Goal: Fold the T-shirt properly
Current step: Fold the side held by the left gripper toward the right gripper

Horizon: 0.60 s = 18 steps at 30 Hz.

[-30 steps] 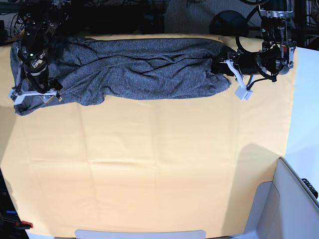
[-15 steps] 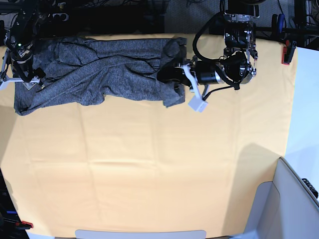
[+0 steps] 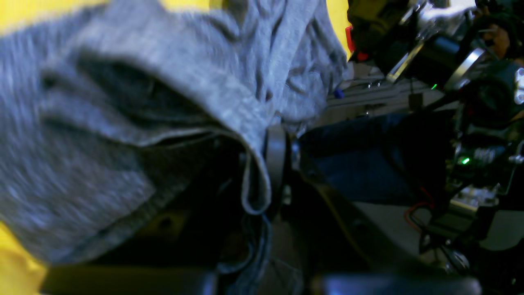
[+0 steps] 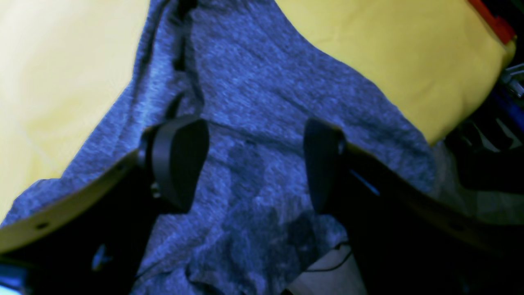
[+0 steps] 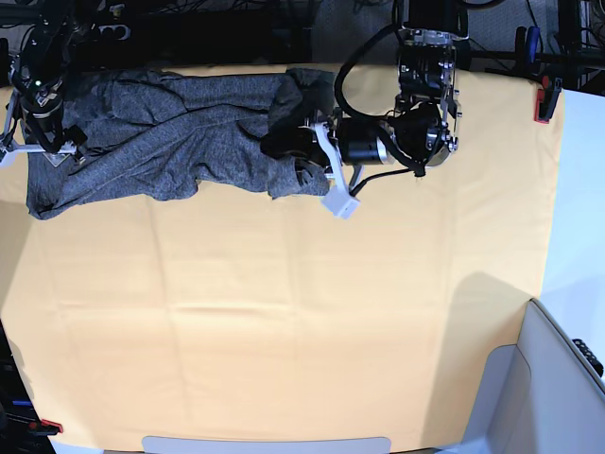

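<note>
The dark-grey T-shirt (image 5: 161,132) lies bunched in a long strip along the far edge of the yellow table (image 5: 284,312). My left gripper (image 5: 284,144) is shut on the shirt's right end, which is doubled back over the rest of the strip. In the left wrist view a fold of the T-shirt (image 3: 123,102) is pinched in the left gripper (image 3: 268,180). My right gripper (image 5: 33,154) hangs open over the shirt's left end. In the right wrist view the right gripper (image 4: 251,164) has its pads (image 4: 180,159) wide apart, with the T-shirt (image 4: 254,102) below and nothing between them.
A red clamp (image 5: 544,102) sits at the table's far right edge and another (image 5: 43,427) at the near left corner. A grey-white bin (image 5: 558,378) stands at the near right. Cables and arm mounts crowd the back edge.
My left gripper has dragged the shirt's right end far to the left, folding it over the strip. My right gripper has shifted slightly to the left over the left end.
</note>
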Motion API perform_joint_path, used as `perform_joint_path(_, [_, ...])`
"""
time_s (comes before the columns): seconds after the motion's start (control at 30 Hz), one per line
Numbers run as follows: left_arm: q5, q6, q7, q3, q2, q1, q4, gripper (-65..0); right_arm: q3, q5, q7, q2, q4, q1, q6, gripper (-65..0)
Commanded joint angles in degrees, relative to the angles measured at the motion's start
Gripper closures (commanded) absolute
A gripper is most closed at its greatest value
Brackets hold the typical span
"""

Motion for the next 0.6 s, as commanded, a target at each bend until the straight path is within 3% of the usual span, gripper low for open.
perform_joint_path(0.0, [-1.6,-0.1,0.5,1.3,0.2,-1.1,1.0,-0.5,0.4,-0.5,1.0,0.8,0.2,0.1,0.2,-39.7])
perform_joint_path(0.33, [-1.4,-0.1,0.5,14.0,-0.2,-7.7,1.1,-0.6,0.3,-0.5,1.1,0.6,-0.5,0.2,0.2,-39.7])
perform_joint_path(0.57, [-1.4,-0.1,0.5,19.2,0.2,-10.8,0.9,-0.6,0.0,-0.5,1.1,0.3,-0.6,0.1,0.2,-39.7])
